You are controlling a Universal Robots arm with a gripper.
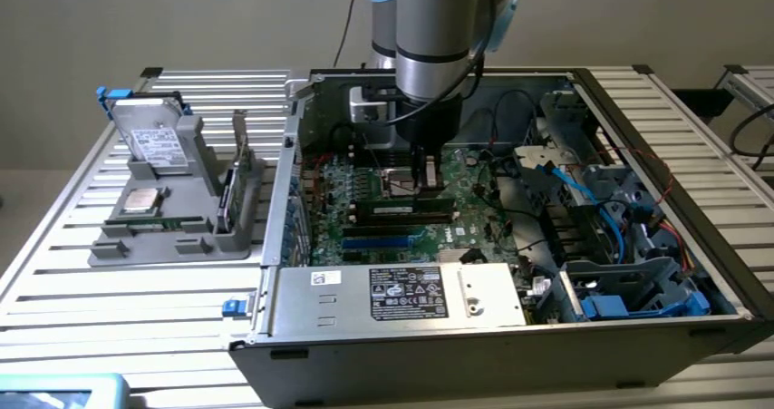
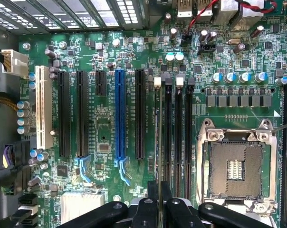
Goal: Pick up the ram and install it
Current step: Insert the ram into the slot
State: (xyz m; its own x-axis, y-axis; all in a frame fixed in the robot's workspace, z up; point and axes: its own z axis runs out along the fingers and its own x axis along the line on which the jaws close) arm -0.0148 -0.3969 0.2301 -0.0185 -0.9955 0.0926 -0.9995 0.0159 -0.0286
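Note:
In the exterior view my gripper (image 1: 426, 189) reaches down into the open computer case (image 1: 677, 237), over the motherboard's memory slots (image 1: 393, 220). It is shut on the ram (image 1: 403, 209), a long thin stick with a small white label that stands on edge at the slots. In the wrist view the ram (image 2: 158, 137) appears edge-on as a thin line, lying along the memory slot nearest the black expansion slots. My gripper (image 2: 159, 197) pinches the stick's upper edge between two black fingers (image 2: 152, 202). Whether the ram is pressed fully into the slot cannot be told.
Three bare black memory slots (image 2: 178, 137) and the open CPU socket (image 2: 237, 166) lie beside the ram. A blue expansion slot (image 2: 119, 114) is on its other side. The power supply (image 1: 405, 293) and loose cables (image 1: 581, 196) crowd the case. A grey tray (image 1: 176, 246) holds a hard drive (image 1: 158, 141) and an upright card (image 1: 238, 164).

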